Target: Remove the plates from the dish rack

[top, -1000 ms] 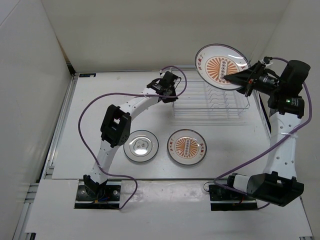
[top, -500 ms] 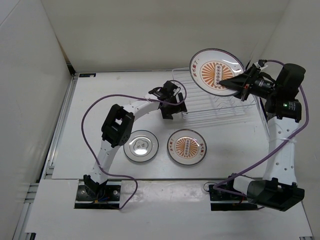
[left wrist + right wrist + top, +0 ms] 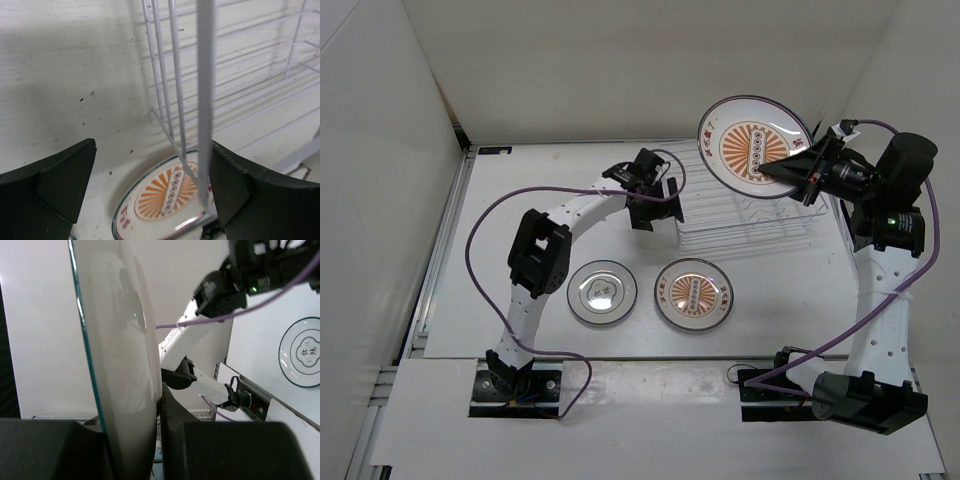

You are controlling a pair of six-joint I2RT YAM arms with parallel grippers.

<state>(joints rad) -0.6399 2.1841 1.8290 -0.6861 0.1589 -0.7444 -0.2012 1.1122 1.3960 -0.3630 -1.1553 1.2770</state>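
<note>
My right gripper point(image 3: 783, 165) is shut on the rim of an orange-sunburst plate point(image 3: 752, 143), held tilted in the air above the white wire dish rack point(image 3: 745, 215). In the right wrist view the plate's white underside point(image 3: 125, 360) stands between the fingers of the right gripper point(image 3: 135, 432). My left gripper point(image 3: 657, 210) is open at the rack's left end. In the left wrist view a rack wire point(image 3: 205, 100) hangs inside the left gripper point(image 3: 152, 185), close to the right finger. Two more plates lie on the table: a grey-rimmed plate point(image 3: 602, 293) and a sunburst plate point(image 3: 693, 294).
White walls close the table at the back, left and right. A metal rail point(image 3: 438, 250) runs along the left edge. Purple cables loop from both arms. The left wrist view looks past the rack wires down at the lying sunburst plate point(image 3: 160, 205).
The left gripper, shut at the rack's left end a second ago, has opened and come slightly nearer. The rack's left end shifted. The right gripper carried its plate a little left and nearer.
</note>
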